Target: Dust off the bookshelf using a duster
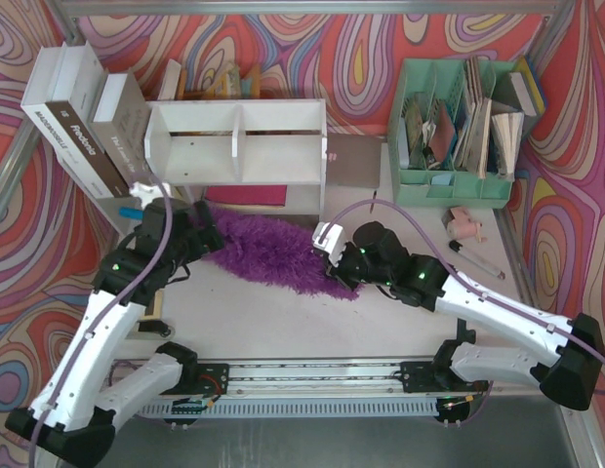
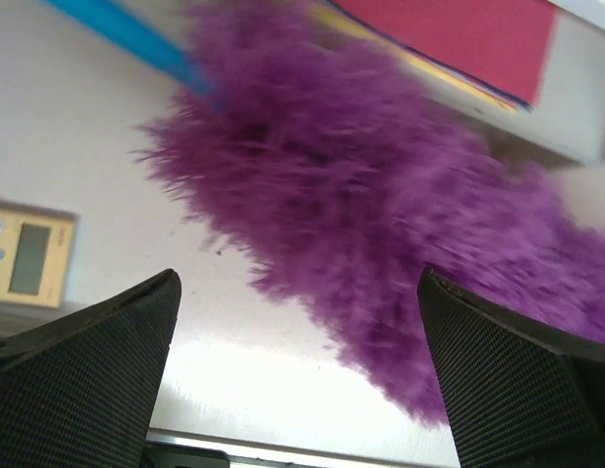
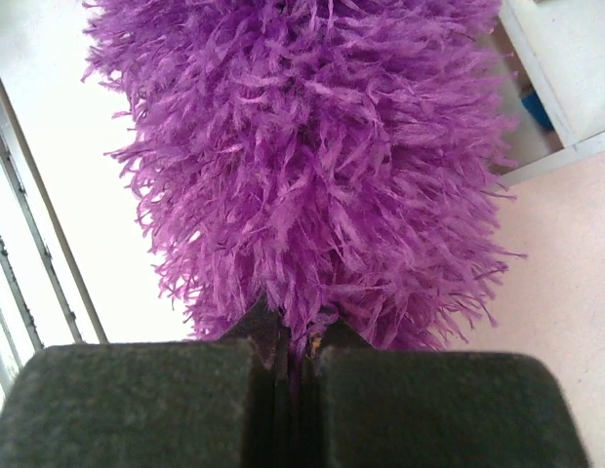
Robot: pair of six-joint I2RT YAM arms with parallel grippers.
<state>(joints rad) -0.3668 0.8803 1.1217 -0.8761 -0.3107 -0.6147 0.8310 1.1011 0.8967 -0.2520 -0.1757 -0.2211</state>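
Pinching the long fluffy purple duster [image 1: 273, 249] by its head tip, my right gripper [image 3: 298, 356] is closed on the fibres; my left gripper [image 2: 298, 292] gapes wide, empty, near the handle end. Duster is held up above the white table [image 1: 283, 322] in front of the small white two-tier wooden bookshelf [image 1: 239, 141]. Light, floppy, fluff likely slips; thin stiff blue plastic handle [image 2: 137, 39] looks the better hold.

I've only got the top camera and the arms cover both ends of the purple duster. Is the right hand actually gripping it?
Observer: Yes. The right wrist view shows the right hand shut, strands of the duster pinched in it.
Operator: And the other one?
Observer: The left hand is open, fingers spread, gripping nothing; the fluff lies just ahead.
Operator: Where's the handle?
Observer: The blue handle enters the fluff at the left wrist view's top left, beyond the fingers.
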